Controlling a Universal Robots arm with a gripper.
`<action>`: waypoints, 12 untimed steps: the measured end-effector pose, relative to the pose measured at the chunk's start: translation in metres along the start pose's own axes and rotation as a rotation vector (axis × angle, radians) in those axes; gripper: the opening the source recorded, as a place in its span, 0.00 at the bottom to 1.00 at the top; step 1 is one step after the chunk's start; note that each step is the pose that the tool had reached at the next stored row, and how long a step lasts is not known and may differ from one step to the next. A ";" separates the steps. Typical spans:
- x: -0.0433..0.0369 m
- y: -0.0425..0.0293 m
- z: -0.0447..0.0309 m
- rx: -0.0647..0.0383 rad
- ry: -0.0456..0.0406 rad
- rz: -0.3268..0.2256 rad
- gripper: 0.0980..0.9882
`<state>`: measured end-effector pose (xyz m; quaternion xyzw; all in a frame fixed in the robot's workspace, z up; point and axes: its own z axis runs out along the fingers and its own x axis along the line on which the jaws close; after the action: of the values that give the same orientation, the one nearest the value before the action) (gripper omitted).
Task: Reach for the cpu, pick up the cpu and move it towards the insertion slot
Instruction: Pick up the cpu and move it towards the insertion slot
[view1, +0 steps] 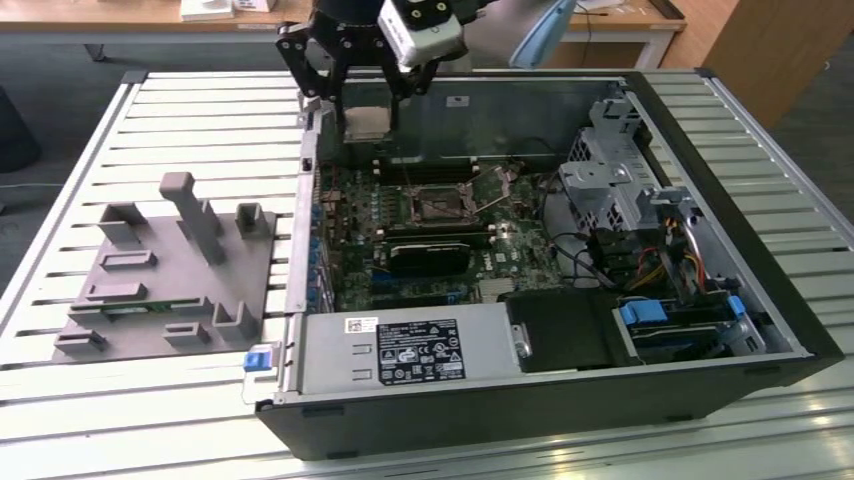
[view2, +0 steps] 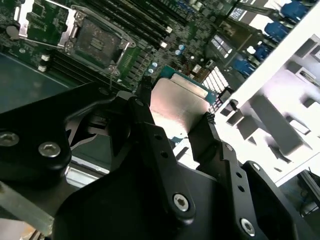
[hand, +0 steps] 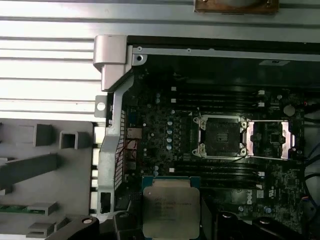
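The cpu (view1: 368, 123), a small square chip with a silver top, hangs in the air above the back left corner of the open computer case, and my gripper (view1: 366, 104) is shut on it. In the second wrist view the black fingers (view2: 146, 107) clamp two opposite edges of the cpu (view2: 181, 100). The insertion slot (view1: 438, 205) lies on the green board, lower down and toward the exterior view's right of the chip, its metal frame folded open. In both wrist views the slot (view2: 95, 42) (hand: 221, 136) is uncovered, apart from the held cpu (hand: 170, 209).
A grey tray (view1: 160, 270) with upright blocks sits on the slatted table at the exterior view's left of the case. Inside the case are a black card (view1: 427, 255), long memory slots (hand: 215, 97), a drive cage (view1: 607, 175) and a power supply (view1: 400, 350).
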<state>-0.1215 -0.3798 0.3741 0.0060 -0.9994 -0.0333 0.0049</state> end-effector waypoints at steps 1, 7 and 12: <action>-0.0033 0.0012 0.0002 0.000 0.0000 0.000 0.50; -0.0237 0.0078 0.0014 0.000 -0.0001 0.000 0.50; -0.0396 0.0129 0.0021 0.000 -0.0005 0.000 0.50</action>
<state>-0.0821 -0.3662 0.3724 0.0060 -0.9994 -0.0333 0.0047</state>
